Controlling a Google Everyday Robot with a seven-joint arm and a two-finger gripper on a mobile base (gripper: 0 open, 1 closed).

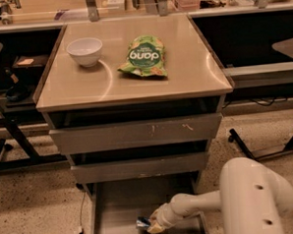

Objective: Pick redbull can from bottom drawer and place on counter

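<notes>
The end effector (pixel 153 227) is down in the open bottom drawer (pixel 117 209), low over its floor. The redbull can (pixel 141 222) lies at its tip on the side away from the arm (pixel 200 204); the end effector is closed on the can, whose long axis cannot be told. Count: one can, one arm, three drawers; the table (pixel 183 72) above carries one white bowl (pixel 85 51) and one green snack bag (pixel 144 56).

The gripper (pixel 154 227) sat in the bottom drawer (pixel 117 209) by the redbull can (pixel 142 222) — the upper drawers (pixel 135 134) overhung its rear. A white bowl (pixel 85 51) and a green snack bag (pixel 144 56) blocked the counter's (pixel 193 72) left and middle — the right side lay free.
</notes>
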